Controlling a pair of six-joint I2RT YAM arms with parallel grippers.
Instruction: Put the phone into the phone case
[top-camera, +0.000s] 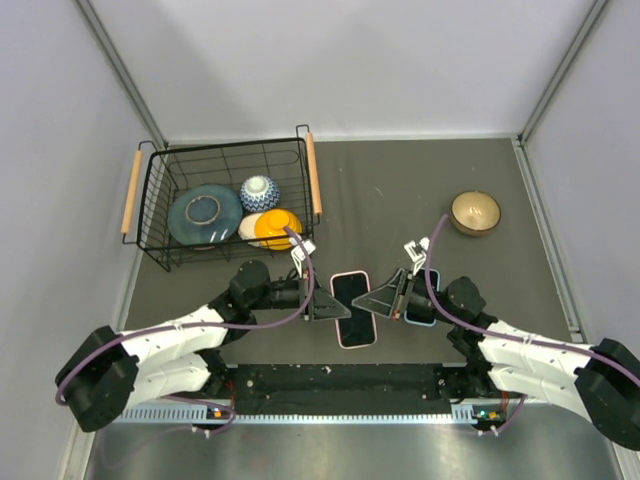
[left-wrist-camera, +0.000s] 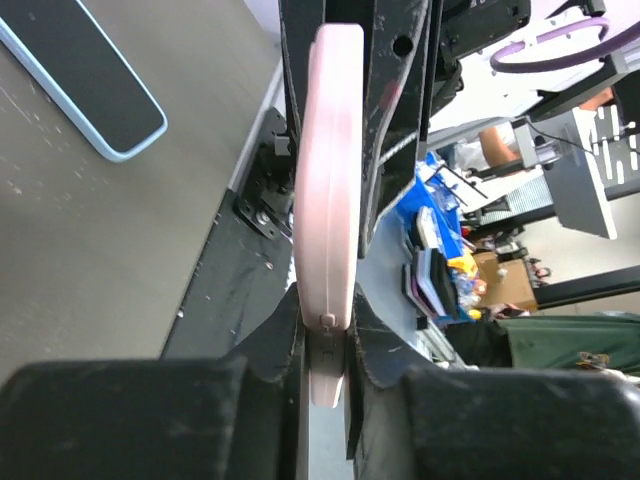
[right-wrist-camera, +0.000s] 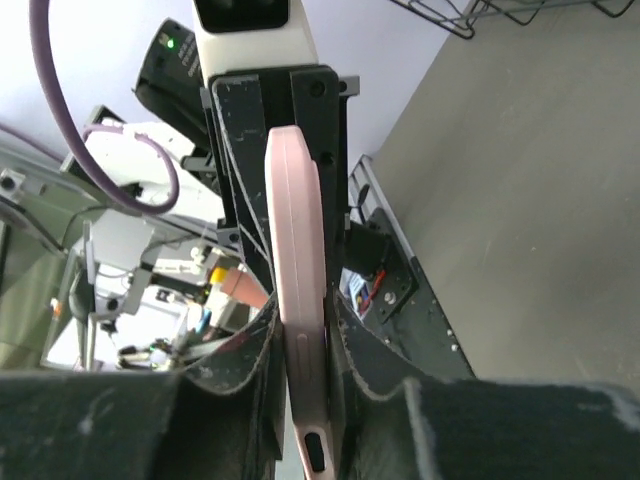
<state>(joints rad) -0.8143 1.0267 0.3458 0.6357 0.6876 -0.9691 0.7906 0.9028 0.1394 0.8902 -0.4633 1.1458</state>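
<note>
**Phone apparently seated in its case, pinched from both sides**

The black face of the phone (top-camera: 352, 300) shows inside the pink rim of the phone case (left-wrist-camera: 328, 180), which lies flat over the desk (top-camera: 400, 180) near the arm bases. The left tool (top-camera: 330, 306) and right tool (top-camera: 372, 298) are each closed on an opposite long edge. What is likely left is pressing every corner home, which I cannot confirm, then letting go. A wire basket (top-camera: 150, 200) of dishes sits far left. A blue-rimmed slab (left-wrist-camera: 90, 80) lies well below the right tool, clear of the work. A brass bowl (top-camera: 475, 212) stands well apart.
</note>
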